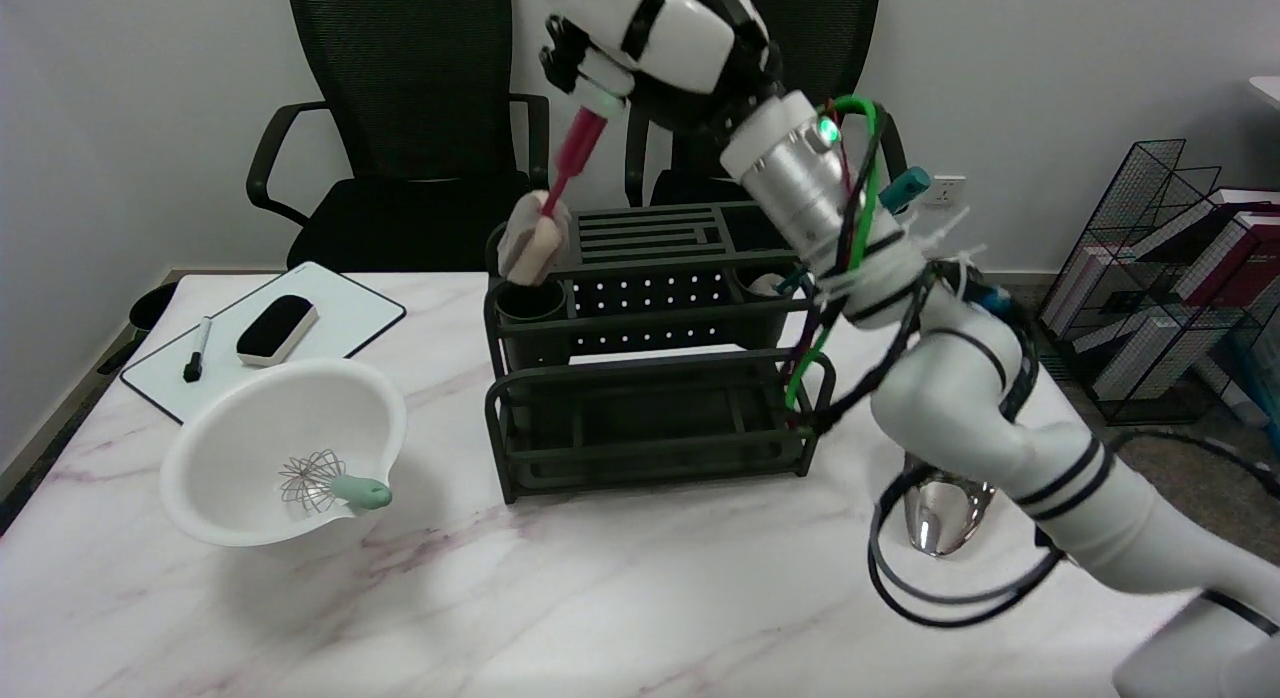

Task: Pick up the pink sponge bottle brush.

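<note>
Room: white walls behind, two black mesh chairs [400, 108] pushed up to the far side, a wire rack of books [1180, 278] on the floor at the far right.
Table: marble-patterned top [620, 598], white with faint pink veins, carrying everything below.
My right arm: it reaches in from the lower right and rises across the rack, wrapped in loose cables.
Rack: dark green dish rack [650, 378] in the middle of the table, with a round cup [530, 313] at its left back corner.
Bowl: white bowl [285, 453] near the left, tilted towards me, with a small whisk [320, 481] resting inside.
Board: small whiteboard [340, 313] at the far left, an eraser [277, 329] and a marker [197, 349] lying on it.
My right hand [650, 38]: closed round the top of the brush handle, high above the rack; how each finger sits I cannot tell.
Brush: pink sponge bottle brush [560, 193], hanging tilted from my grip, its pale sponge head just above the round cup and seemingly clear of it.
Spoon: something shiny, like a metal spoon bowl [945, 518], on the table under my forearm.
Progress: as I judge it, the grasp is made and the lift nearly complete; what remains is raising the head well clear of the cup and holding steady.
</note>
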`<state>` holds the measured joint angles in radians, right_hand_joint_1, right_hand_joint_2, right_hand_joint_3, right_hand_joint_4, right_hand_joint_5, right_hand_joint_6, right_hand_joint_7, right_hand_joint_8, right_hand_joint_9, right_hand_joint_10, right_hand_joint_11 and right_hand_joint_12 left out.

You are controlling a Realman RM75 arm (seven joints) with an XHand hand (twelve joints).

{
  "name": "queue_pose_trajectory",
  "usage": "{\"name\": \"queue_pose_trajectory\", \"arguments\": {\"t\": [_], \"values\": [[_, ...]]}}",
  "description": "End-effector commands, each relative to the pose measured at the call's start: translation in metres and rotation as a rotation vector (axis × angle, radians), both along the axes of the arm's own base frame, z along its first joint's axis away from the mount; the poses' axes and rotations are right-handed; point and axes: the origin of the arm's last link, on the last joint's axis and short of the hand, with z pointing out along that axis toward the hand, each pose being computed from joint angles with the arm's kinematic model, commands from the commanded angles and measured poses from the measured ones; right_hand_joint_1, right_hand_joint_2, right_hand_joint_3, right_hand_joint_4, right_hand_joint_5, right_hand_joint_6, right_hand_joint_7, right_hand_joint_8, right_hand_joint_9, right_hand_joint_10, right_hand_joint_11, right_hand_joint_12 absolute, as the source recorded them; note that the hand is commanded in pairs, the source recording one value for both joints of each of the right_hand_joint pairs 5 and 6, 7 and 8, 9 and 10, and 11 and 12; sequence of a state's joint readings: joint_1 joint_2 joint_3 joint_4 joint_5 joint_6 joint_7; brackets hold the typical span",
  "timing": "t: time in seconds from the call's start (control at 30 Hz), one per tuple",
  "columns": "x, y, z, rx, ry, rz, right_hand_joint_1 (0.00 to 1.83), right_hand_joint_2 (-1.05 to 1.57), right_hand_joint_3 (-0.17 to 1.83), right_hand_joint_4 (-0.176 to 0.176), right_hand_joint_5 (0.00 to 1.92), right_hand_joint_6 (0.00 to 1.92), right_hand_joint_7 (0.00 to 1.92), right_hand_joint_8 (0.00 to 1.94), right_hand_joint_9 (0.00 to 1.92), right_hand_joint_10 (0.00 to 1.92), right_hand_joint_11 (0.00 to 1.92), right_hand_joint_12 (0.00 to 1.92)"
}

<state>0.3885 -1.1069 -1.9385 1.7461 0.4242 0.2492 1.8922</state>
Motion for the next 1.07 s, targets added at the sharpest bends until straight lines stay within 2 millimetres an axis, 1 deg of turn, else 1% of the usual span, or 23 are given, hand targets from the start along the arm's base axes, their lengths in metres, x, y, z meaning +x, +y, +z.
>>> {"name": "queue_pose_trajectory", "arguments": {"t": [0.03,0.17,0.23,0.4,0.47,0.57,0.63,0.77,0.9,1.0,1.07], "values": [[-0.080,0.080,0.020,0.014,-0.153,-0.103,1.05,1.57,0.27,0.000,1.92,1.92,1.92,1.92,1.92,1.92,1.92,1.92],[-0.100,0.092,0.029,-0.005,-0.093,-0.149,1.05,1.57,0.27,0.000,1.92,1.92,1.92,1.92,1.92,1.92,1.92,1.92],[-0.114,0.100,0.039,-0.030,-0.081,-0.172,1.05,1.57,0.27,0.000,1.92,1.92,1.92,1.92,1.92,1.92,1.92,1.92],[-0.134,0.116,0.052,-0.098,-0.073,-0.137,1.05,1.57,0.27,0.000,1.92,1.92,1.92,1.92,1.92,1.92,1.92,1.92],[-0.140,0.123,0.051,-0.106,-0.076,-0.131,1.05,1.57,0.27,0.000,1.92,1.92,1.92,1.92,1.92,1.92,1.92,1.92],[-0.149,0.137,0.043,-0.119,-0.069,-0.119,1.04,1.57,0.28,0.000,1.92,1.92,1.92,1.92,1.92,1.92,1.92,1.92],[-0.156,0.150,0.038,-0.143,-0.069,-0.098,1.04,1.57,0.29,0.000,1.92,1.92,1.92,1.92,1.92,1.92,1.92,1.92],[-0.170,0.170,0.030,-0.164,-0.064,-0.095,1.04,1.57,0.33,0.000,1.92,1.92,1.92,1.92,1.92,1.92,1.92,1.92],[-0.204,0.184,0.023,-0.168,-0.085,-0.215,1.04,1.57,0.35,0.000,1.92,1.92,1.92,1.92,1.92,1.92,1.92,1.92],[-0.221,0.193,0.024,-0.181,-0.115,-0.269,1.04,1.57,0.36,0.000,1.92,1.92,1.92,1.92,1.92,1.92,1.92,1.92],[-0.227,0.194,0.024,-0.185,-0.114,-0.281,1.04,1.57,0.37,0.000,1.92,1.92,1.92,1.92,1.92,1.92,1.92,1.92]]}}
